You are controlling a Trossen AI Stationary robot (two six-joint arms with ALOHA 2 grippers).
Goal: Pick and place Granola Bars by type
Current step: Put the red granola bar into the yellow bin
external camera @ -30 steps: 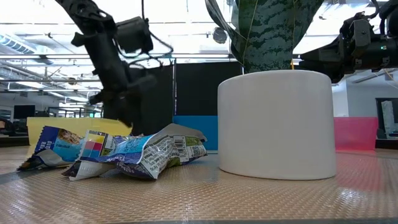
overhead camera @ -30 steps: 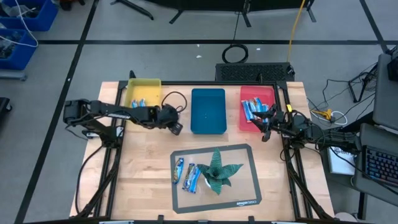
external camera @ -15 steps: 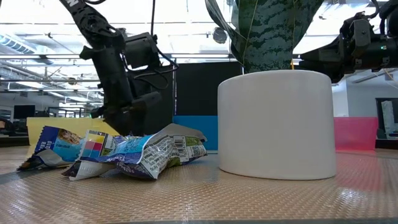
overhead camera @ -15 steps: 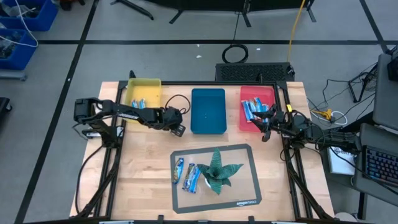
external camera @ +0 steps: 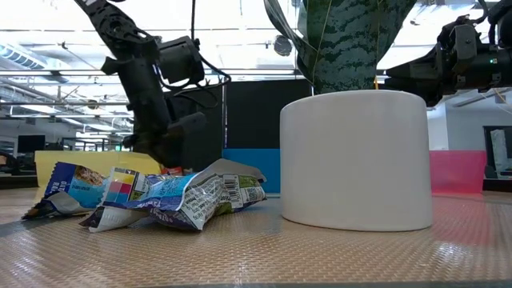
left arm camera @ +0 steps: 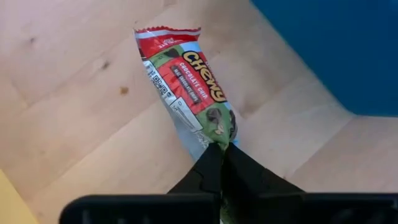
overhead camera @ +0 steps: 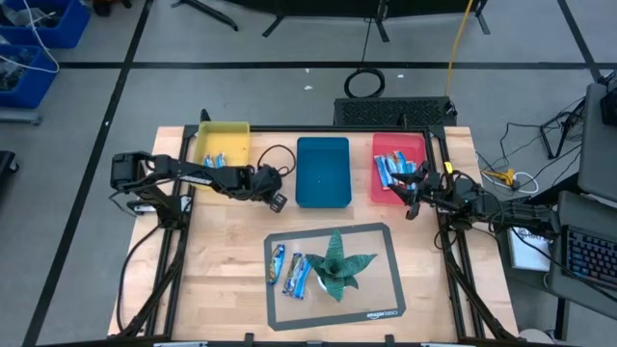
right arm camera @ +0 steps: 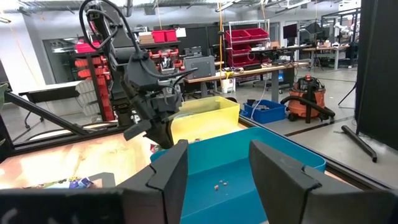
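Granola bar in a red-and-green wrapper [left arm camera: 189,87] hangs from the left tool [left arm camera: 219,163], whose two dark fingers are pinched tight on one end of it. It is held above bare wooden worktop [overhead camera: 222,251] between the yellow tray [overhead camera: 223,145] and the blue tray [overhead camera: 322,172], close to the blue tray's near left corner; whether its free end touches the wood cannot be told. From above, the left tool [overhead camera: 274,197] sits at the end of its arm stretched across from the worktop's left edge.

Other bars are spread around: a couple of blue-wrapped ones lie in the yellow tray [overhead camera: 216,158], several blue ones are piled in the red tray [overhead camera: 392,170], and three more [overhead camera: 290,271] lie on the grey mat [overhead camera: 376,308] just left of the potted plant [overhead camera: 339,262].

The right tool [right arm camera: 214,163] waits with its fingers spread apart and nothing between them, hovering by the red tray's [overhead camera: 399,144] right side.
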